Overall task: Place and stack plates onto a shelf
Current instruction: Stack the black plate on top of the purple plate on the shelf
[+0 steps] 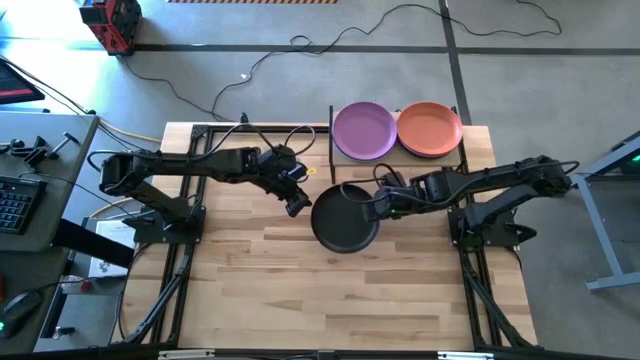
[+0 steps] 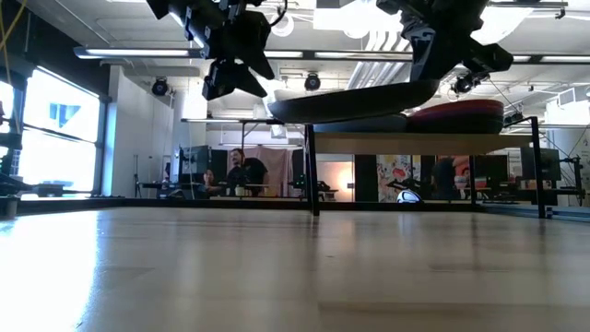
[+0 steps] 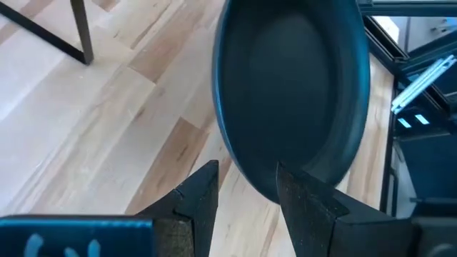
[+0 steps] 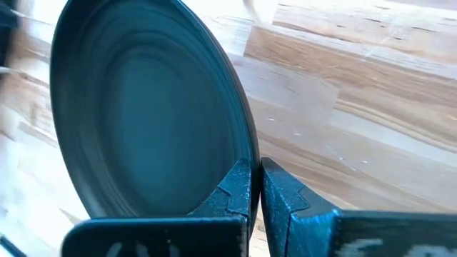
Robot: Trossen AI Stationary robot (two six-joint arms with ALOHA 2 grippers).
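A dark plate (image 1: 345, 218) hangs above the middle of the wooden table, with my right gripper (image 1: 380, 205) shut on it. In the low view the plate (image 2: 355, 100) floats well clear of the table top. A purple plate (image 1: 364, 130) and an orange plate (image 1: 430, 130) lie side by side on the shelf (image 1: 400, 157) at the far edge. My left gripper (image 1: 298, 206) stands open just left of the dark plate, with a small gap to its rim. In its wrist view the plate (image 3: 293, 93) fills the space beyond the fingers. My right gripper pinches the dark plate's rim (image 4: 245, 146) on the plate's right side, one finger over the inner face and one under the rim. The fingers come slanting down from the table's right. The plate is lifted clear, nearly level, its held side a little higher.
The shelf's thin dark posts (image 2: 312, 171) stand at its corners. Black frame rails (image 1: 190, 250) run along the table's left and right sides. The near half of the table (image 1: 340, 300) is bare wood. People (image 2: 241, 171) sit in the room beyond the table.
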